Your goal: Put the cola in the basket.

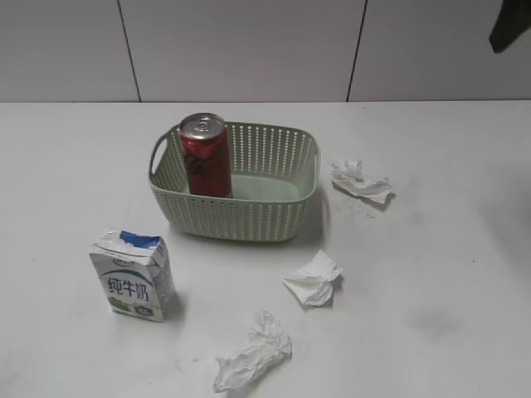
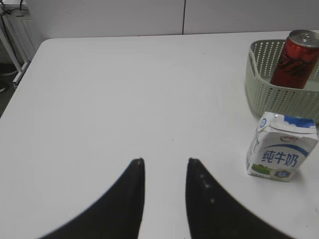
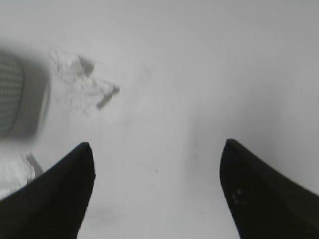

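The red cola can (image 1: pixel 206 155) stands upright inside the pale green basket (image 1: pixel 265 217), against its left end; it also shows in the left wrist view (image 2: pixel 295 59) inside the basket (image 2: pixel 269 84). My left gripper (image 2: pixel 164 160) is open and empty over bare table, well left of the basket. My right gripper (image 3: pixel 157 144) is wide open and empty above the table, right of the basket (image 3: pixel 11 94). Only a dark part of the right arm (image 1: pixel 508 25) shows at the exterior view's top right corner.
A white-and-blue milk carton (image 1: pixel 133 274) stands front left of the basket, also in the left wrist view (image 2: pixel 281 147). Crumpled tissues lie right of the basket (image 1: pixel 360 182), in front (image 1: pixel 314 279) and nearer the front edge (image 1: pixel 253 351). Two tissues show in the right wrist view (image 3: pixel 82 82).
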Robot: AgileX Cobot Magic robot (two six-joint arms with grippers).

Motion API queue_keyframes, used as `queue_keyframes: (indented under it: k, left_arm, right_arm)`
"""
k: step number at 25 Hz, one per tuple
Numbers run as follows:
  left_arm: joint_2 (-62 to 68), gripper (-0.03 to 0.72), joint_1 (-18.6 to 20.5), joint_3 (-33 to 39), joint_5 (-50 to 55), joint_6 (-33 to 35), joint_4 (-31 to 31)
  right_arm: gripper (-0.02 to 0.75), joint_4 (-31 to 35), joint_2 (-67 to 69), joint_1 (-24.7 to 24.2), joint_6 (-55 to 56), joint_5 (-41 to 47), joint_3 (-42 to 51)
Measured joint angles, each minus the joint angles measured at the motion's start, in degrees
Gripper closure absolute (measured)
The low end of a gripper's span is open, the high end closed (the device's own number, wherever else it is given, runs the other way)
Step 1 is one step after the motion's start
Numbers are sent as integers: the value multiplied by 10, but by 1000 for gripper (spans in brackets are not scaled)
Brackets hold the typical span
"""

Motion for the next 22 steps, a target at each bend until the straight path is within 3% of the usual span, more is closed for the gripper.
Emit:
queue_keyframes:
  k: [5,12,22]
  left_arm:
    - [0,460,0,0,0,0,0]
    - [0,461,0,0,0,1,0]
    - [0,461,0,0,-1,0,0]
  right_arm:
    - [148,-5,-154,0,-4,-6,232]
    - [151,-6,-373,0,-4,-88,523]
    - [151,-7,-655,0,-5,-95,722]
